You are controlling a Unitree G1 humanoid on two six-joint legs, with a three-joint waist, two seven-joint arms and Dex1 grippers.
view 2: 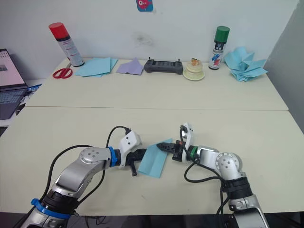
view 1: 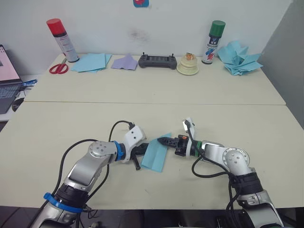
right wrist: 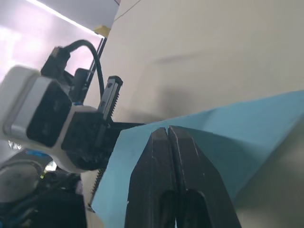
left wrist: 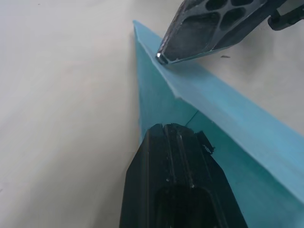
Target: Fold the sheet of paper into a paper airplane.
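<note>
Sky-blue sheet of paper [view 1: 155, 155] is lying folded and narrow near the front edge of the bench [view 1: 142, 118], between the two tools. Left arm is reaching in low, elbow bent, its left tool [view 1: 138, 157] sitting at the paper's left edge; in its wrist view the fingers [left wrist: 178, 185] are pressed together over the paper, though whether they are pinching it I cannot tell. Right arm is mirroring it, forearm level, right tool [view 1: 163, 141] closed with its tip resting on the paper's upper corner. Counting along the far side: two spray cans, red-capped [view 1: 62, 40] and green-capped [view 1: 213, 42]; one pair of scissors [view 1: 59, 68]; one controller [view 1: 157, 61].
</note>
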